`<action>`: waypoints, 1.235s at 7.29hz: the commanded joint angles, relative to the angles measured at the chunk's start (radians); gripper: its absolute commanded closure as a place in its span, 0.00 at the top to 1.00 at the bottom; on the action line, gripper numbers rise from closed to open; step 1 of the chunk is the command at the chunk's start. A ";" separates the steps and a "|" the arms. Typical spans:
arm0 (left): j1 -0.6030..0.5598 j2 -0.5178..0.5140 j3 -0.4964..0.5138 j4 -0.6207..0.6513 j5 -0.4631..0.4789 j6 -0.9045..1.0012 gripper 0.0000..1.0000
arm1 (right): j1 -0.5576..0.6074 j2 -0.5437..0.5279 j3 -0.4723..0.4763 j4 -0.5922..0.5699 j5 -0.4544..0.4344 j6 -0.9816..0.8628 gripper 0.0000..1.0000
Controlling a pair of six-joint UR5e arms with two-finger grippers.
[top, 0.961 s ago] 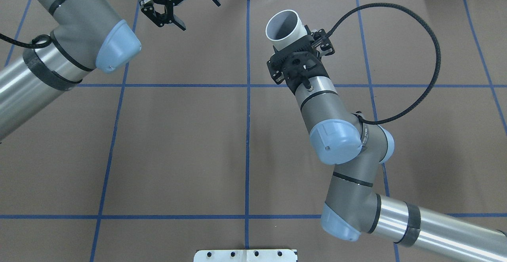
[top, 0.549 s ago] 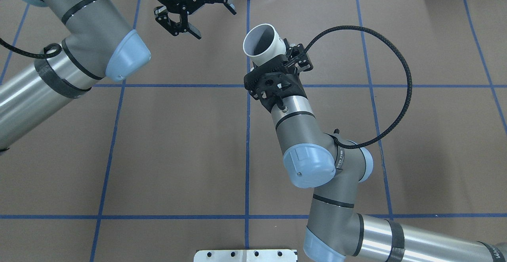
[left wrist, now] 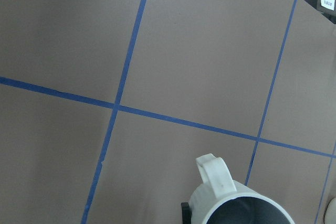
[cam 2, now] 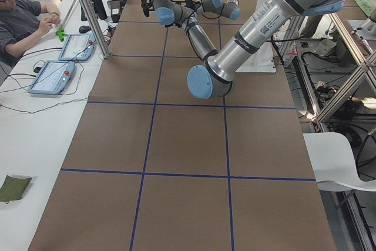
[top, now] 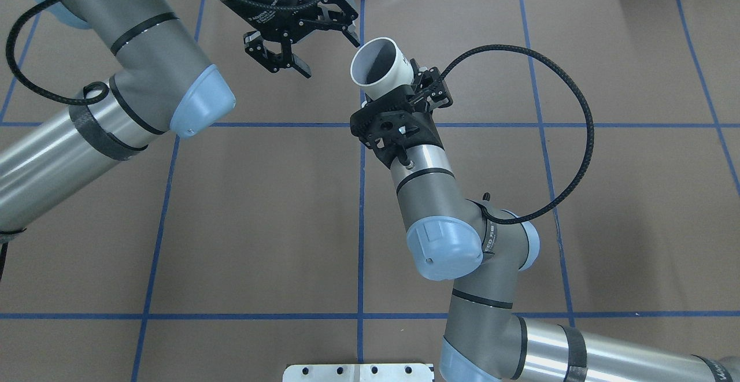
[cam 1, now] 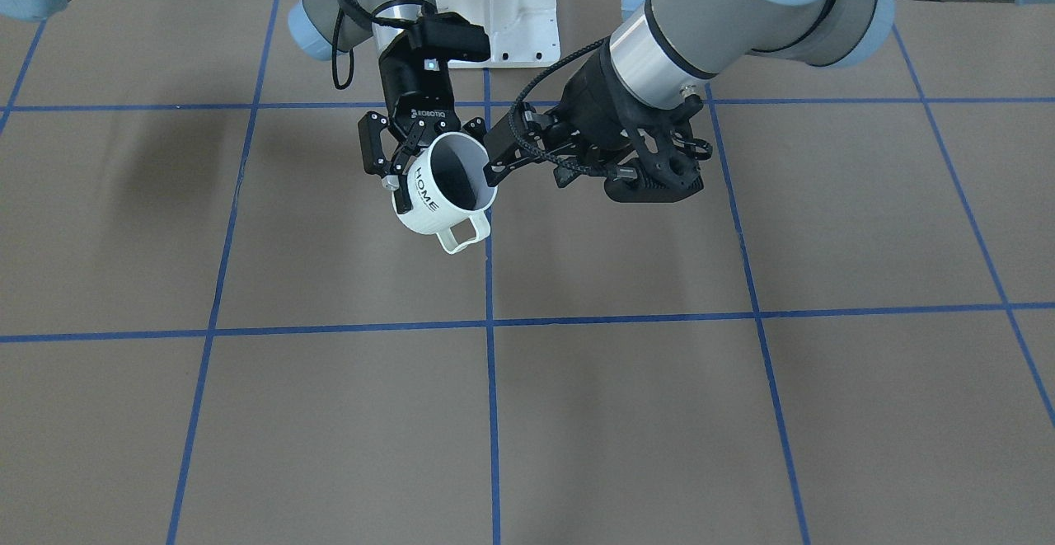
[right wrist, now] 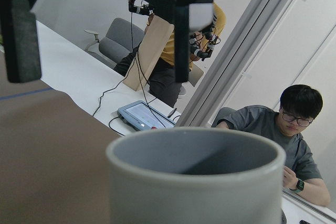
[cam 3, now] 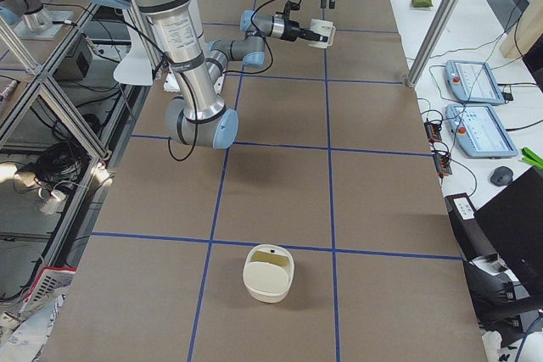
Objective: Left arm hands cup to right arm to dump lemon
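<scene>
The white "HOME" cup [cam 1: 424, 203] hangs in the air over the table's centre line, mouth up and tilted toward my left side, handle hanging down. My right gripper [cam 1: 437, 164], marked ROBOTIQ, is shut on the cup's body from the robot's side; it also shows as the right gripper [top: 404, 90] under the cup [top: 393, 78]. My left gripper [top: 328, 57] stands open just beside and above the cup's mouth without touching it. Its fingers [right wrist: 181, 35] hang above the far rim of the cup [right wrist: 194, 192]. The inside I see is bare grey; no lemon shows.
A cream rounded container [cam 3: 270, 273] sits on the brown table [top: 260, 226] toward my right end. The white base plate [top: 358, 372] lies at the robot's edge. Operators and tablets [cam 2: 50, 77] are at a side table beyond the far edge.
My right arm has carried the cup leftward to the centre line. My left gripper has come rightward and closer to the cup's mouth, still open.
</scene>
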 commanded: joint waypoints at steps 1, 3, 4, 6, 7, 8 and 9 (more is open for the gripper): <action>0.032 -0.001 0.001 0.000 0.000 -0.002 0.89 | 0.000 0.002 0.000 0.000 -0.005 0.000 0.19; 0.040 -0.004 0.004 0.000 0.002 -0.003 0.75 | 0.000 0.002 0.000 0.000 -0.005 0.000 0.19; 0.042 -0.004 0.004 0.001 0.002 -0.005 0.66 | -0.003 0.002 0.000 0.000 -0.005 0.000 0.20; 0.042 -0.036 0.039 0.001 0.002 -0.005 0.56 | -0.009 0.002 0.000 0.001 -0.014 0.000 0.20; 0.042 -0.040 0.049 0.001 0.002 -0.005 0.49 | -0.009 0.000 -0.002 0.001 -0.016 0.000 0.20; 0.043 -0.040 0.049 0.001 0.002 -0.005 0.41 | -0.009 -0.001 -0.002 0.000 -0.016 0.000 0.20; 0.049 -0.042 0.050 0.001 0.002 -0.003 0.36 | -0.009 0.000 -0.002 0.000 -0.016 0.000 0.20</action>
